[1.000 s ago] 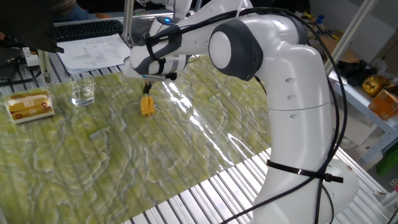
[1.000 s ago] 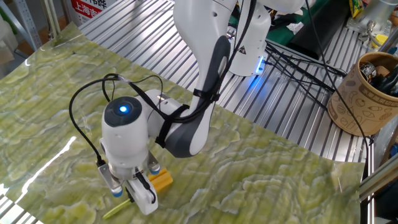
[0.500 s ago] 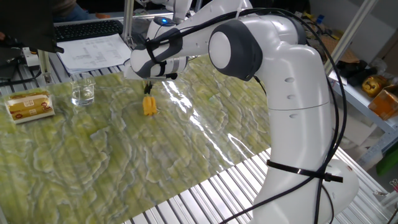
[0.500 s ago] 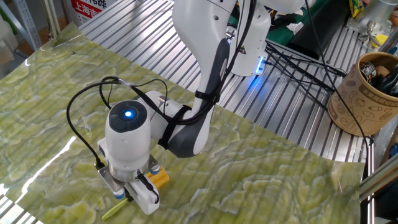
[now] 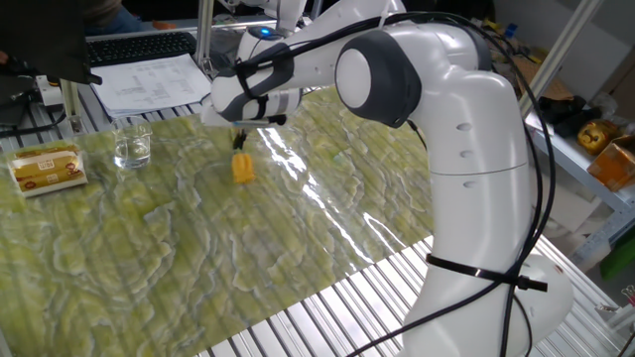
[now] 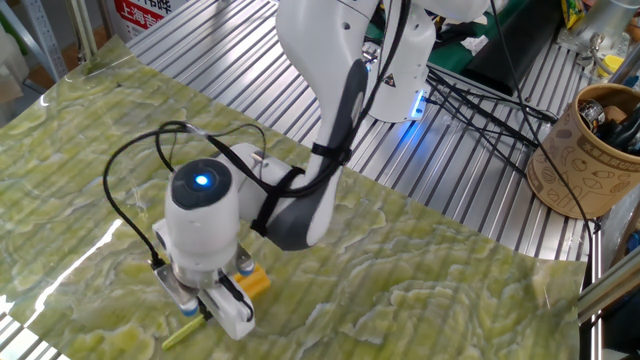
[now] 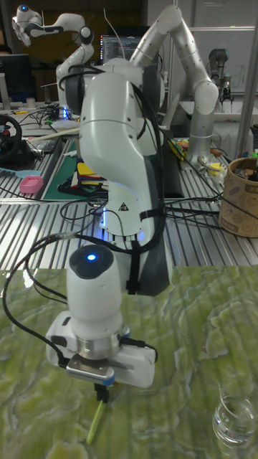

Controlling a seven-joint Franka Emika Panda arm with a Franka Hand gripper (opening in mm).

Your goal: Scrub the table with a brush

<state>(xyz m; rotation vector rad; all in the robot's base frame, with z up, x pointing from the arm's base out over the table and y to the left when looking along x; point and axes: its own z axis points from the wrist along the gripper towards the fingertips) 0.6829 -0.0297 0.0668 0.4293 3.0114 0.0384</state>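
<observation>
The brush's yellow-orange head point(image 5: 242, 168) rests on the green marbled sheet of the table point(image 5: 198, 258), toward its far side. My gripper point(image 5: 239, 140) hangs just above the head, shut on the thin handle. In the other fixed view the head point(image 6: 252, 281) shows to the right of the gripper point(image 6: 207, 311), and the pale handle point(image 6: 192, 328) sticks out at lower left. The tall fixed view shows the gripper point(image 7: 104, 387) from behind with the handle point(image 7: 94, 423) slanting down to the sheet point(image 7: 201, 323). The head is hidden there.
An empty glass point(image 5: 132, 146) stands left of the brush, also visible in the tall view point(image 7: 233, 423). A yellow-labelled packet point(image 5: 45, 169) lies at the far left. Papers point(image 5: 149, 84) and a keyboard point(image 5: 139, 45) sit behind. A brown cup point(image 6: 585, 150) and cables point(image 6: 480, 100) are on the bare slats.
The gripper and the brush have slid a short way across the sheet, to the right in the one fixed view. The grip on the handle is unchanged.
</observation>
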